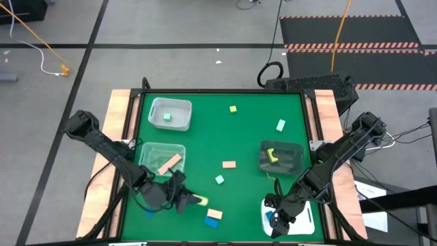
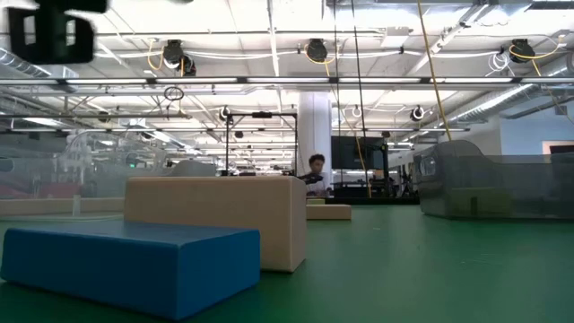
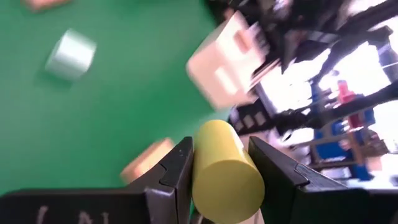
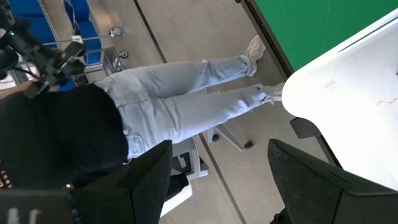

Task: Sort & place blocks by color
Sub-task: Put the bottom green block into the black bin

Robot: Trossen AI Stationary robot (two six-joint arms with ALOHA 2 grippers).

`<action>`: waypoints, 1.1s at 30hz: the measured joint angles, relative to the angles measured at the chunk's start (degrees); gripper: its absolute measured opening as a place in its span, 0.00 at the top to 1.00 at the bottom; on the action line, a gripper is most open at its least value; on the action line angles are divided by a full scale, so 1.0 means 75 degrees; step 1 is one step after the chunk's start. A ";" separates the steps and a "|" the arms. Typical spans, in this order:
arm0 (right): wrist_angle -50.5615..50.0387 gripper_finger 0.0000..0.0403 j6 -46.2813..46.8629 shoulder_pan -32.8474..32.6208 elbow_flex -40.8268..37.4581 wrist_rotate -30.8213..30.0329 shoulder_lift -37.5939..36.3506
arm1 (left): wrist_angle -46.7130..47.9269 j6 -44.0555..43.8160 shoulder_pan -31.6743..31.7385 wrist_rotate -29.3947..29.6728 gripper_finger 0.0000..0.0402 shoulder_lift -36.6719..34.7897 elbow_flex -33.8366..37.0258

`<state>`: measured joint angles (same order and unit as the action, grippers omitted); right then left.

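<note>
Gripping a yellow cylinder (image 3: pixel 225 171), the left gripper (image 3: pixel 221 168) is hovering at the bench's (image 1: pixel 252 137) seven o'clock; the right gripper (image 4: pixel 217 180) is waiting open over the white tray (image 1: pixel 304 220).

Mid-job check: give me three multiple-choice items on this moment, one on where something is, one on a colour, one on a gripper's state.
1. Where is the left gripper?
A. Near the table's front edge
B. Over the far clear bin
C. Off the table

2. What colour is the piece held between the left jaws?
A. Blue
B. Yellow
C. Salmon

3. How do the right gripper's jaws stand?
A. Shut on a block
B. Shut on nothing
C. Open and empty

Answers:
1 A, the high view shows it low by the front edge.
2 B, the left wrist view shows a yellow cylinder clamped.
3 C, the right wrist view shows a wide empty gap.
</note>
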<state>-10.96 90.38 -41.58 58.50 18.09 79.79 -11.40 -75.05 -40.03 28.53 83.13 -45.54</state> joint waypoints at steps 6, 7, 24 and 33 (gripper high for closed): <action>0.0000 0.37 -0.0931 0.0148 0.0000 -0.0013 0.0000 | -0.0944 0.0522 0.0496 0.0024 0.69 0.0000 0.0003; 0.0000 0.37 -0.0949 0.0174 0.0000 -0.0015 0.0000 | -0.0975 0.0522 0.0562 0.0024 0.69 0.0000 0.0003; 0.0380 0.37 -0.3139 0.0238 0.0003 -0.3170 0.0000 | -0.1066 0.0566 0.1029 -0.0008 0.69 0.0000 0.0003; 0.0894 0.37 -0.4476 0.0553 0.0006 -0.5218 0.0003 | -0.1092 0.0569 0.1029 0.0032 0.69 0.0000 0.0003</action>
<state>-4.26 56.81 -37.44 58.54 -21.04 79.81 -19.59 -70.78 -32.32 28.77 83.13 -45.52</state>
